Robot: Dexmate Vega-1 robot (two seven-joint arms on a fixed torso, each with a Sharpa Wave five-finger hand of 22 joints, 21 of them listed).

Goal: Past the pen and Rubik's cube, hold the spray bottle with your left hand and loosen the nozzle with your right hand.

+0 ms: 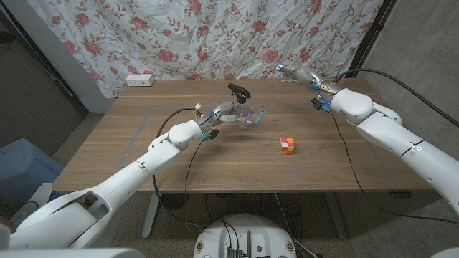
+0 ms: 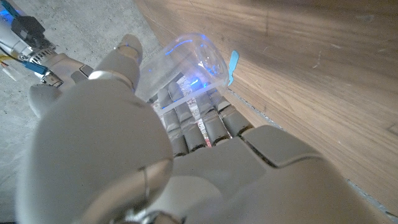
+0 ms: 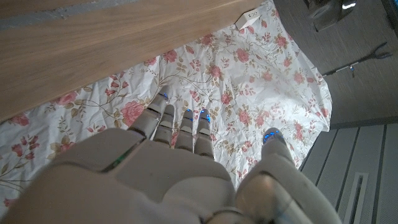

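Looking down from the head view, I see the wooden bench [image 1: 143, 154] backed by a flowered curtain [image 1: 215, 36], with both arms reaching in from the near corners.

1. Left arm: my left hand [image 1: 228, 115] is stretched toward the middle of the bench, at the spray bottle [image 1: 242, 107]. In the left wrist view the fingers [image 2: 199, 121] are curled around the clear bottle body [image 2: 186, 62], pressing it against the thumb; the hand holds the bottle.
2. Right arm: my right hand [image 1: 301, 74] is raised at the far right edge of the bench, well apart from the bottle. In the right wrist view the fingers [image 3: 177, 127] are extended and lie close side by side, with the thumb standing off; they hold nothing.
3. Spray bottle: it is held up over the bench near its centre, with its black nozzle [image 1: 238, 90] on top.
4. Rubik's cube [image 1: 287, 145]: it rests on the bench nearer to me than the bottle and to its right, apart from both hands.
5. Pen [image 1: 259, 115]: a small blue item lies just beside the bottle on its right.
6. White power strip [image 1: 140, 80]: it lies at the far left edge of the bench.
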